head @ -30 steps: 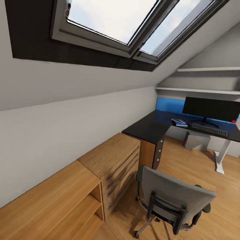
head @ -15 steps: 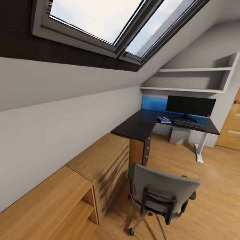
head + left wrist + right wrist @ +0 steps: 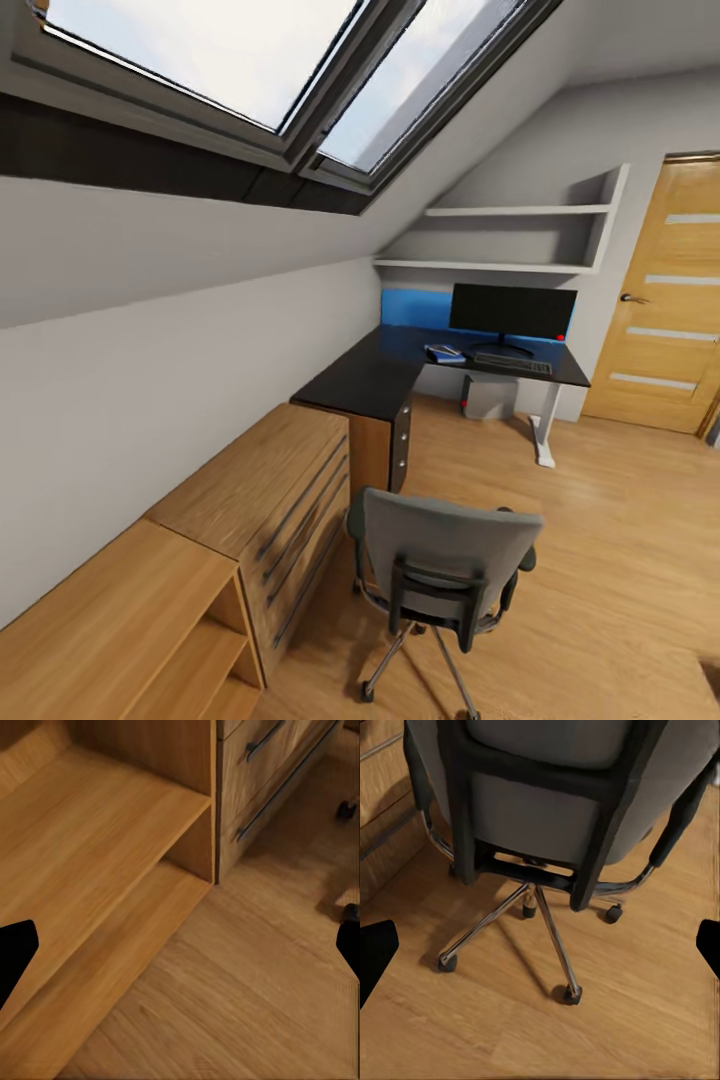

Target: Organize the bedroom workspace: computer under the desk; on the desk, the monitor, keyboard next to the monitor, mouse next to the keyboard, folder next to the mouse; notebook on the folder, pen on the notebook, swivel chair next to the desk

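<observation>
Already the monitor [image 3: 512,311] and keyboard [image 3: 512,364] sit on the bench [image 3: 375,375], the folder [image 3: 444,354] just beside the keyboard — apparently done. Left: the chair [image 3: 443,560], well short of the bench. Both pincers — released, empty.

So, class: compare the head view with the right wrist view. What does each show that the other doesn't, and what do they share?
Head view alone: the glossy black L-shaped desk carrying the wide black monitor, slim dark keyboard and flat blue folder, plus the wooden door.
Right wrist view alone: a close-up of the chrome five-star base with black castors.
Both: the grey upholstered swivel chair, seen from behind, and the light wood floor.
</observation>
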You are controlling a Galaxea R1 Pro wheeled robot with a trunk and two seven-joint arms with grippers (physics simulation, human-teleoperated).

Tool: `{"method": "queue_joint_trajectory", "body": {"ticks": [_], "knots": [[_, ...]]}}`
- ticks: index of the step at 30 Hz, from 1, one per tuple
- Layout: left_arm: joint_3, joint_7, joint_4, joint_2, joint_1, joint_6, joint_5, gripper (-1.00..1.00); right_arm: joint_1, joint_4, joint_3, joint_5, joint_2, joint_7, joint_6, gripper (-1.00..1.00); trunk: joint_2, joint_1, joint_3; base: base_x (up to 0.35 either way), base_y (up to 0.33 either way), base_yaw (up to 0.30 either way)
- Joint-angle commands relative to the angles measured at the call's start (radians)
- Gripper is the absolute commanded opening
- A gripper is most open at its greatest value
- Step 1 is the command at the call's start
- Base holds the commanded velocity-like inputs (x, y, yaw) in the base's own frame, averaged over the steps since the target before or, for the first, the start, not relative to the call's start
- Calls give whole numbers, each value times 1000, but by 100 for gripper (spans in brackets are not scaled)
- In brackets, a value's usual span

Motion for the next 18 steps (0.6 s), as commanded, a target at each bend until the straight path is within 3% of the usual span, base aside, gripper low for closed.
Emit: {"method": "queue_joint_trajectory", "body": {"ticks": [1,18], "knots": [[-9,8,0,0,0,-1,2,100,0,0,8,0,0,-9,1,100,-1,0,0,0,0,-300],[-9,8,0,0,0,-1,3,100,0,0,7,0,2,-9,1,100,-1,0,-2,0,0,-298]]}}
